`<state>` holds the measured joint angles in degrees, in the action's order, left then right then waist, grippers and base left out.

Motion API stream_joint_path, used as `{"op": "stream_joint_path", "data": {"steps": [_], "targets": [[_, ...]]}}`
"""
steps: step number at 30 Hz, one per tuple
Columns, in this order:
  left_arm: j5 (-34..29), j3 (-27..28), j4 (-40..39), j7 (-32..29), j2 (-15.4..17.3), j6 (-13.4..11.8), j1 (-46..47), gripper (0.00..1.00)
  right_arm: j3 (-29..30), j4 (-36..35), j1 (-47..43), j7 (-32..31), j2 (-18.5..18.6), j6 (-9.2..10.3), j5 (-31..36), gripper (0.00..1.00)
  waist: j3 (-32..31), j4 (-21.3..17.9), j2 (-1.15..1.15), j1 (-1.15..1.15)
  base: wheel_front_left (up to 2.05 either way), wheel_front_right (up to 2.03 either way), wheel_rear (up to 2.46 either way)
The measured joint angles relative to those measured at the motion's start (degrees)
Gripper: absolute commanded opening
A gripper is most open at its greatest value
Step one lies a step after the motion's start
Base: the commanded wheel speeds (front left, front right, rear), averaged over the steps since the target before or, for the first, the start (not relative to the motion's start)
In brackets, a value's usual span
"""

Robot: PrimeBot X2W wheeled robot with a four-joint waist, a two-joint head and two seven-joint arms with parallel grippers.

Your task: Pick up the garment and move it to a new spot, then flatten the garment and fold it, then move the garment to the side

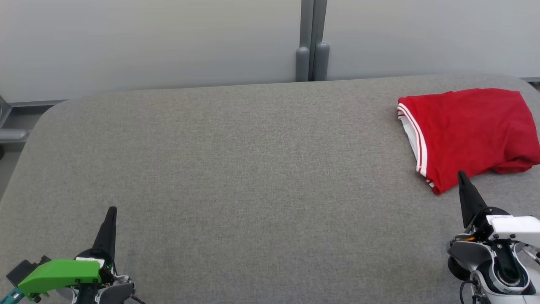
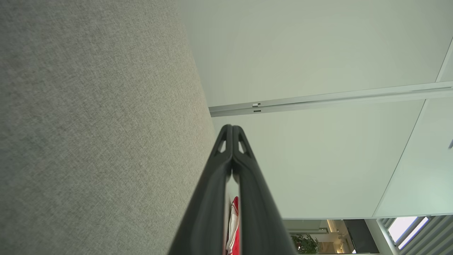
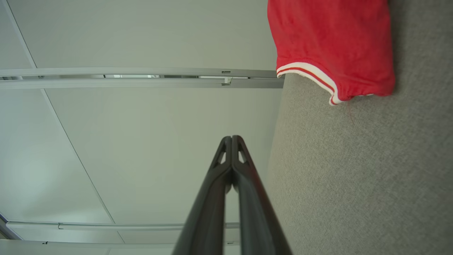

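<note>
A red garment [image 1: 468, 131] with white-and-red striped trim lies folded at the far right of the grey fabric table [image 1: 236, 169]. In the right wrist view the garment [image 3: 332, 42] lies ahead, to one side of the fingers. A sliver of the garment [image 2: 234, 226] peeks between the left fingers. My right gripper [image 1: 462, 175] is shut and empty, its tip just short of the garment's near edge. My left gripper [image 1: 112, 210] is shut and empty at the lower left, far from the garment. Both pairs of fingertips meet in the wrist views: left gripper [image 2: 232, 126], right gripper [image 3: 231, 138].
Pale wall panels stand behind the table, joined by a grey post [image 1: 312, 42] at the middle. The table's back corners are rounded, and its left edge drops off near a grey rail [image 1: 12, 134].
</note>
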<state>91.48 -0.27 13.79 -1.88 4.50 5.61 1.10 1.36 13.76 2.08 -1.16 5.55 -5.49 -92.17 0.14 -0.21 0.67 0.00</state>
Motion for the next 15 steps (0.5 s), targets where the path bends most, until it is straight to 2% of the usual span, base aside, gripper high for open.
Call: {"op": "stream_joint_path", "data": {"steps": [6,15], "targets": [[3.9,0.3,0.5,-0.9,0.1,0.7,0.8,0.00,1.1,0.4,0.2,-0.9,0.0,-0.55,-3.6,0.00,0.1,0.2,0.00,0.00,0.00,0.00,0.00],[4.1,0.3,0.6,-0.9,0.1,0.7,1.3,0.00,1.3,0.8,0.6,-0.9,0.0,-0.57,-3.6,0.00,0.0,0.2,0.00,0.00,0.00,0.00,0.00]]}}
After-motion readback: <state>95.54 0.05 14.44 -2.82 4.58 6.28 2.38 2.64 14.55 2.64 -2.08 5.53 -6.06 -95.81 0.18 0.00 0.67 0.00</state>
